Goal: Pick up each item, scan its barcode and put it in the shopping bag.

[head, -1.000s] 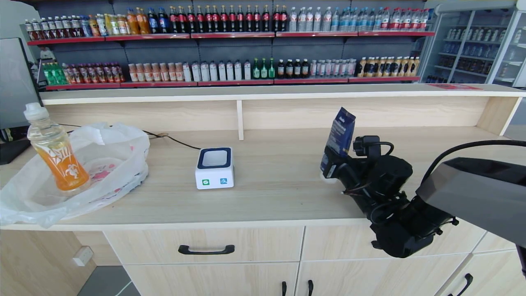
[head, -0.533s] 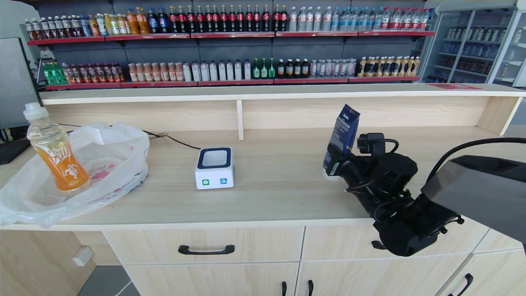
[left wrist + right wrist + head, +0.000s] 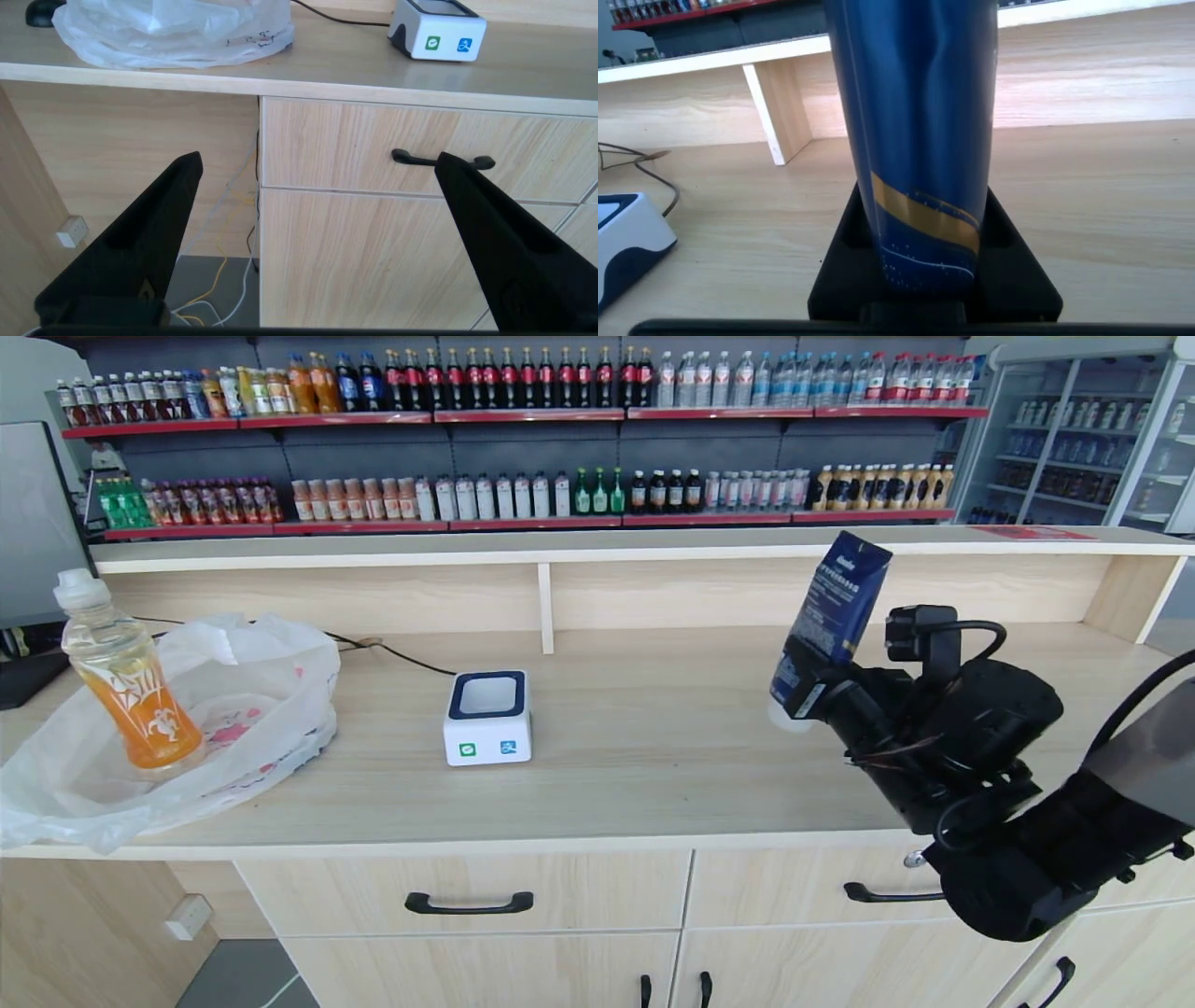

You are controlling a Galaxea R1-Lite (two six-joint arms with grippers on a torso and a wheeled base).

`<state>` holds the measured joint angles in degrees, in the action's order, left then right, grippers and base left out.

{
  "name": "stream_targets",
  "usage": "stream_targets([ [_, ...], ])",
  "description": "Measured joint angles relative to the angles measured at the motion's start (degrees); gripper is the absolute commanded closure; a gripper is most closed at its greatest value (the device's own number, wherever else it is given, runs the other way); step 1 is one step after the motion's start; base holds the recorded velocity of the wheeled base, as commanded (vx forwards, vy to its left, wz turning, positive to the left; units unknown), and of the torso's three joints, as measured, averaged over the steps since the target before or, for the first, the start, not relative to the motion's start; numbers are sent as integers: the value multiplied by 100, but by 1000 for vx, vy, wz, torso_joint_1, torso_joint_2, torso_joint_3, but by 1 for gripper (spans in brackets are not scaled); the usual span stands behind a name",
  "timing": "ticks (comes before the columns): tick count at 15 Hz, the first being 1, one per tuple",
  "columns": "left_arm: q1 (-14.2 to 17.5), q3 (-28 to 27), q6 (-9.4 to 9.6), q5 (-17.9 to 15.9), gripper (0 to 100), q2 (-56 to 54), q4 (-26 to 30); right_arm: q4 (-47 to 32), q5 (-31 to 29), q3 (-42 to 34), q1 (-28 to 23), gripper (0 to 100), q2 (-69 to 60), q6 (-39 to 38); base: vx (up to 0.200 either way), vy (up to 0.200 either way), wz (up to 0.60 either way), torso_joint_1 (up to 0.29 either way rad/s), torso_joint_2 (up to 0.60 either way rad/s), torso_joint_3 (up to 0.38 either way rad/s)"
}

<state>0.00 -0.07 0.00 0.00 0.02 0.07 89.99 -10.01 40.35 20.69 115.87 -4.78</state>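
The right gripper (image 3: 808, 696) pinches a dark blue plastic tube (image 3: 834, 605) near its white cap, cap end down and crimped end tilted up and away, so the long printed side stays free for reading; in the right wrist view the fingers press the tube (image 3: 915, 140) from both sides; it hangs over the pale wooden counter (image 3: 635, 747), well apart from the white box scanner with a dark blue rim (image 3: 487, 717), whose window faces up, so the barcode probably has to come over it face down; the translucent white plastic shopping bag (image 3: 266, 695) lies open beyond, an orange drink bottle (image 3: 126, 677) upright inside; the left gripper (image 3: 316, 168) hangs spread and empty before the drawers.
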Motion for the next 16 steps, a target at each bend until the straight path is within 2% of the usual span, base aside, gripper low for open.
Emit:
stream_targets([
  [6,0,0,0,0,0,0,0,-5,-50,-863,-167,100,-1141,144,0,0,0,0,0,0],
  [13,0,0,0,0,0,0,0,-2,-17,-1480,-269,100,-1882,366,0,0,0,0,0,0],
  [16,0,0,0,0,0,0,2,-7,9,-1809,-60,100,-2138,421,0,0,0,0,0,0],
])
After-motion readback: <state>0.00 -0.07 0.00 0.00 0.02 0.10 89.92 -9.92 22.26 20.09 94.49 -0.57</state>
